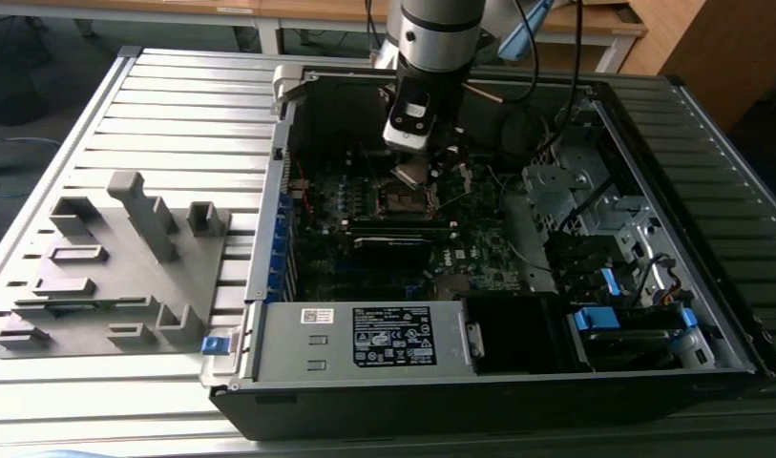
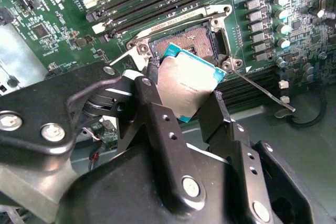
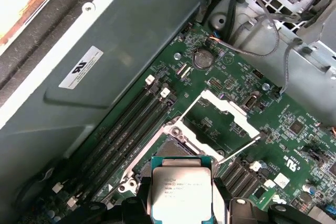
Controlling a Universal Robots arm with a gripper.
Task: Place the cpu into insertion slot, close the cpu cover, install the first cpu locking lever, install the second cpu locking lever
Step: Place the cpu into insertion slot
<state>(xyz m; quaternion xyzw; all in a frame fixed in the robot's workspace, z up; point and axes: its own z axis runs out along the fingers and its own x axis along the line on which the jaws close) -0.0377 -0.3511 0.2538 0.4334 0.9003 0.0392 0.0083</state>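
My gripper (image 2: 185,82) is shut on the cpu (image 2: 188,83), a flat silver-topped square chip with a teal edge. It holds the chip tilted, just above the insertion slot (image 2: 193,43), whose dark centre lies bare. In the first wrist view the cpu (image 3: 181,184) hangs over the near edge of the insertion slot (image 3: 169,149). The cpu cover (image 3: 227,109) is swung open beyond it. A thin locking lever (image 2: 262,90) sticks out free beside the socket, and a lever (image 3: 239,149) also shows in the first wrist view. In the exterior view the gripper (image 1: 414,172) is low inside the computer case (image 1: 490,401), over the socket.
Long black memory slots (image 3: 126,129) run beside the socket. A drive cage (image 1: 578,191) and cables (image 3: 252,51) stand at the exterior view's right. The power supply (image 1: 362,334) sits at the case front. A grey fixture plate (image 1: 108,267) lies at the exterior view's left.
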